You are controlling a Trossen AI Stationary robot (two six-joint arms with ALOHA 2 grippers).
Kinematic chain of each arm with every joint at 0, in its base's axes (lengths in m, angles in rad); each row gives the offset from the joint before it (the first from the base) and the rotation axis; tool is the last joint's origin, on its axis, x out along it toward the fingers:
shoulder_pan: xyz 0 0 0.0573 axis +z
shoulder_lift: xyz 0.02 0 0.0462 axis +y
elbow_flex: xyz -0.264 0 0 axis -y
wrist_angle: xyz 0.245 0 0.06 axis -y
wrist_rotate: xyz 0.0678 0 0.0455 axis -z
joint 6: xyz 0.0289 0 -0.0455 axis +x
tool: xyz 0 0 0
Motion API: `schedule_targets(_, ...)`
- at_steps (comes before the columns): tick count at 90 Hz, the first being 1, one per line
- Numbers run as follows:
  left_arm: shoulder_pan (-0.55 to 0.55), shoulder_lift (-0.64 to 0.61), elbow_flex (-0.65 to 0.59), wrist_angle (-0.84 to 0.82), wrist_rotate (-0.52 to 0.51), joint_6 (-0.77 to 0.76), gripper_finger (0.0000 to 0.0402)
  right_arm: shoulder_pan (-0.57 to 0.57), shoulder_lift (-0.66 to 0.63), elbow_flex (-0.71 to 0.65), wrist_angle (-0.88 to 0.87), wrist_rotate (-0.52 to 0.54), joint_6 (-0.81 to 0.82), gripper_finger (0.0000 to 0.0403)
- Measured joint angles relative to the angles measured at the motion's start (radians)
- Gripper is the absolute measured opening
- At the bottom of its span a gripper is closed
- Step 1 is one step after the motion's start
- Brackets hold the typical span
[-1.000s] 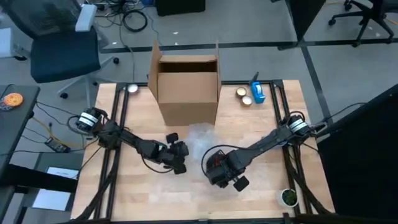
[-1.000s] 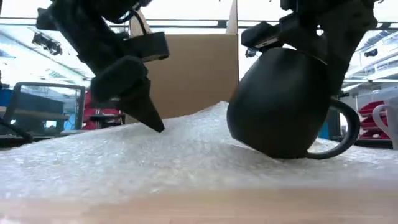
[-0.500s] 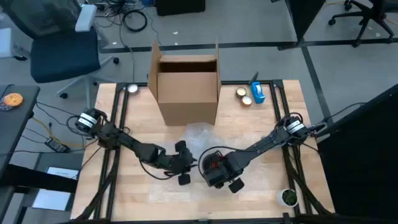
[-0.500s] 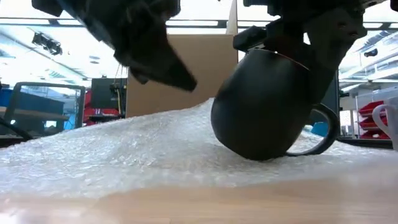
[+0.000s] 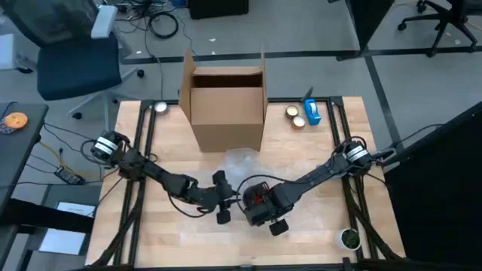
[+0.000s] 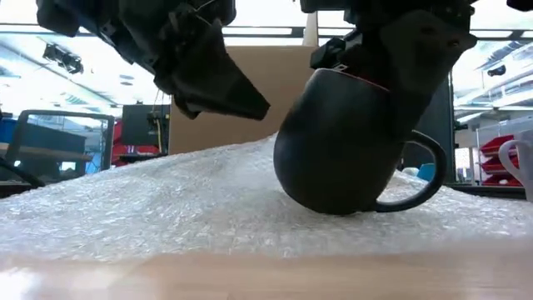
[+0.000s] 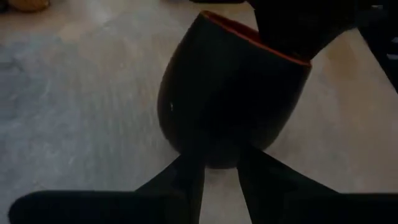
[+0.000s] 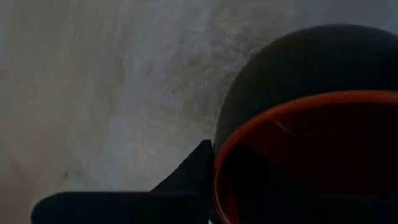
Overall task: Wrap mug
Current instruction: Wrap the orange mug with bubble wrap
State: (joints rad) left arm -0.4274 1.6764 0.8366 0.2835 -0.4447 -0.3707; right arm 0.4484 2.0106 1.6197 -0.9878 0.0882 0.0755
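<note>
mug, black, tilted on bubble wrap at lower centre, rim clenched by right tool; left tool, fingers slightly parted and empty, just left of it.

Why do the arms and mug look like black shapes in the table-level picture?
In the low view, bright windows behind backlight the mug and left gripper, turning them into silhouettes. In the right wrist view, the mug's red rim shows, though soft.
</note>
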Motion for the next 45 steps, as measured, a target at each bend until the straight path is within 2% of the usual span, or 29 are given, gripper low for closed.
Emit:
schedule_targets(21, 0.002, 0.021, -0.024, 0.067, -0.031, 0.001, 0.0078, -0.006, -0.004, 0.000, 0.000, -0.005, 0.066, 0.0029)
schedule_targets(35, 0.003, 0.116, -0.024, 0.170, -0.025, 0.002, 0.0078, -0.013, -0.005, 0.001, -0.005, -0.005, 0.080, 0.0050)
schedule_targets(45, 0.010, 0.175, -0.023, 0.198, 0.024, 0.001, 0.0078, -0.014, -0.006, 0.001, -0.008, -0.002, 0.082, 0.0072)
